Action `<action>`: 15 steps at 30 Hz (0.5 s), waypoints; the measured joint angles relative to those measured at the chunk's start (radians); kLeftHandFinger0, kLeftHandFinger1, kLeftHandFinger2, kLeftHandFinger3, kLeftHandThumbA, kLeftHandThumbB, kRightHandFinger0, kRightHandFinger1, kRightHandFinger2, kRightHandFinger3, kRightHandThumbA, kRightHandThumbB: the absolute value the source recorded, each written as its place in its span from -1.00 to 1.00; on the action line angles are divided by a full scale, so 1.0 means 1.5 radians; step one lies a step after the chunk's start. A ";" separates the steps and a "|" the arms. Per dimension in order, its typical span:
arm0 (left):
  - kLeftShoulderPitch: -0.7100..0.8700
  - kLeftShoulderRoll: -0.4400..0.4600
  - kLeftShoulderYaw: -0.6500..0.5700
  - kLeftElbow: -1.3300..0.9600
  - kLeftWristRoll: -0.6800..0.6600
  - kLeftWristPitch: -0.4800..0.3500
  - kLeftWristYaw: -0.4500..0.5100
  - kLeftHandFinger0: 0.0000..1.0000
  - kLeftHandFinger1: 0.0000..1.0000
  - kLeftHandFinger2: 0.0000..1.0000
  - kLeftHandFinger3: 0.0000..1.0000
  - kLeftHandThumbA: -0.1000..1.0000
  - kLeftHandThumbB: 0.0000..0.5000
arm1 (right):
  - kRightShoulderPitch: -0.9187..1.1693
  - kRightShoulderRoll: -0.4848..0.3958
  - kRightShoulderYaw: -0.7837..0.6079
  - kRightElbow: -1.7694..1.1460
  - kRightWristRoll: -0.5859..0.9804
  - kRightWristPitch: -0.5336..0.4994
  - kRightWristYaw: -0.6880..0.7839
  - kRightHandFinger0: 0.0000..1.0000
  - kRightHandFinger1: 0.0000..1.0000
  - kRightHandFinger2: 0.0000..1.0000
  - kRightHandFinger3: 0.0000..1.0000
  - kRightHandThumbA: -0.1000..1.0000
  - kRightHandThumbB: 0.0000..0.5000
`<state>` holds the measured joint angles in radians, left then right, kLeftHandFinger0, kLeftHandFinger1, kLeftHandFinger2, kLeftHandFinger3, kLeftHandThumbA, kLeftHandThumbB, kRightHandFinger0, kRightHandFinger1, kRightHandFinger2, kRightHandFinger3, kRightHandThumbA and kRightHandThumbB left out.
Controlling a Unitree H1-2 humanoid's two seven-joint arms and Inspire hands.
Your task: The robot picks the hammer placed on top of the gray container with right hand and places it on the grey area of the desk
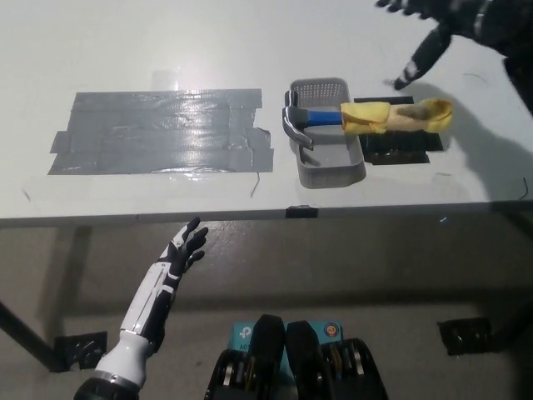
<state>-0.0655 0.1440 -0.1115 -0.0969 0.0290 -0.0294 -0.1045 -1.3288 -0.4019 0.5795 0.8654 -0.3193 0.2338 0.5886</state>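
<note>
Head view. The hammer (333,117) lies across the rim of the gray container (326,158), steel head at the container's left edge, yellow-wrapped handle reaching right over a black patch (400,152). The right robot hand (441,25) hovers above and right of the container, fingers spread, holding nothing. The grey area (158,133) lies left of the container on the bench (125,50). The left robot hand (185,247) rests below the bench edge, fingers apart.
</note>
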 measured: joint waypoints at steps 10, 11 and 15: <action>-0.001 0.003 0.000 -0.002 0.001 0.001 -0.001 1.00 1.00 1.00 1.00 1.00 -0.13 | -0.002 0.042 0.013 0.066 -0.029 -0.004 0.033 1.00 1.00 1.00 1.00 1.00 0.38; -0.001 0.004 0.000 -0.002 0.002 0.001 0.000 1.00 1.00 1.00 1.00 1.00 -0.16 | -0.002 0.044 0.017 0.072 -0.035 -0.005 0.033 1.00 1.00 1.00 1.00 1.00 0.33; -0.001 0.004 -0.003 -0.005 0.004 0.002 -0.001 1.00 1.00 1.00 1.00 1.00 -0.18 | 0.001 0.054 0.021 0.089 -0.049 -0.004 0.033 1.00 1.00 1.00 1.00 1.00 0.34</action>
<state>-0.0677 0.1504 -0.1155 -0.1043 0.0356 -0.0258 -0.1054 -1.3268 -0.3206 0.6116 0.9982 -0.3928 0.2274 0.6380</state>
